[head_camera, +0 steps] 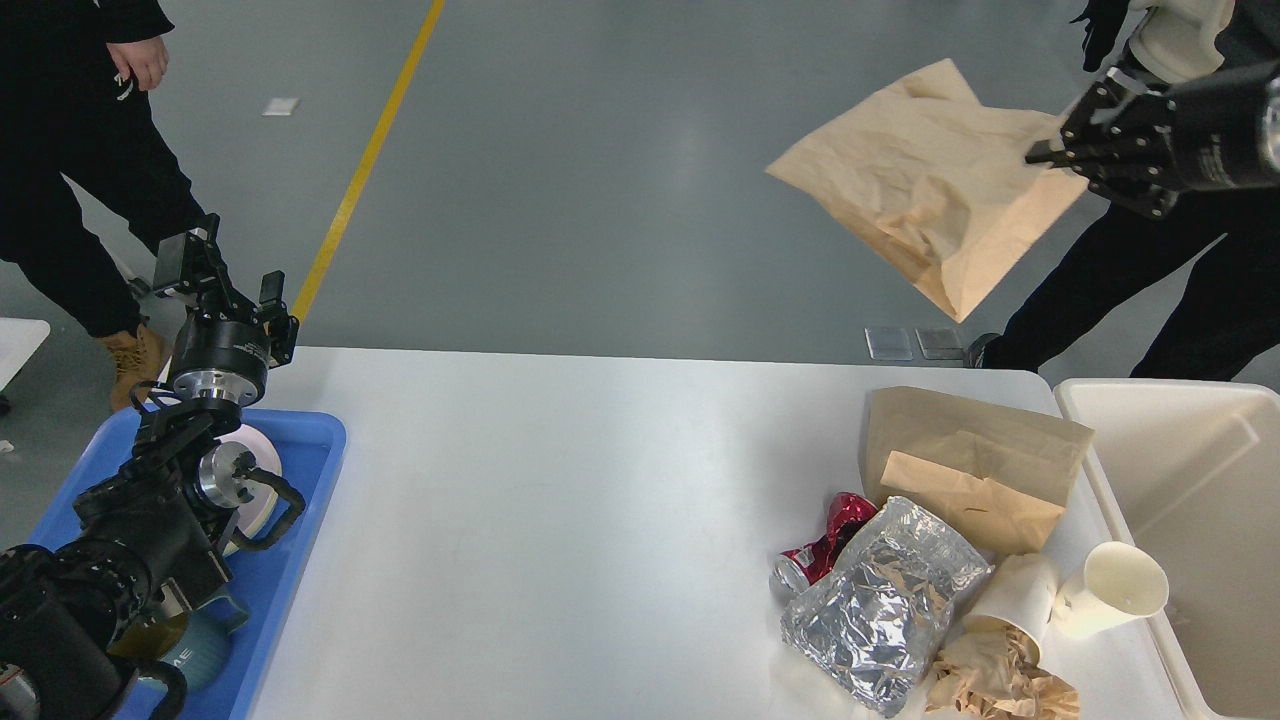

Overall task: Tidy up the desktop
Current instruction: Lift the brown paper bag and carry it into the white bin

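The large white rectangular surface [560, 500] with rounded corners fills the lower centre of the head view. Its left and middle areas carry no loose items. All remaining clutter sits at the right end, near the cream-white plastic bin [1180, 470] that stands just beside the right edge.

Items left on the surface:
1. A flat brown paper bag [960, 440], with a smaller folded brown paper piece [965, 505] lying on it.
2. A crushed red drink can [825, 550], partly under a crumpled silver foil bag [880, 610].
3. A tipped white paper cup [1110, 590], touching a second paper cup [1015, 595] stuffed with crumpled tan paper.
4. A wad of crumpled tan paper [1000, 685] at the near edge.

The right tool [1075, 150] is raised well above the surface, at the upper right. It is clamped on the edge of a large creased brown paper bag [925, 185], which hangs in the air, clear of the surface and not over the bin opening.

The left tool [215, 275] hovers above the far end of a blue plastic tray [310, 450] at the left edge; its fingers stand apart and hold nothing. The tray contains a white plate and a teal mug, both partly hidden by the arm.

Judgement: the task is at an early-to-middle stage. 1 bag is lifted but not yet binned, and about 7 items remain.
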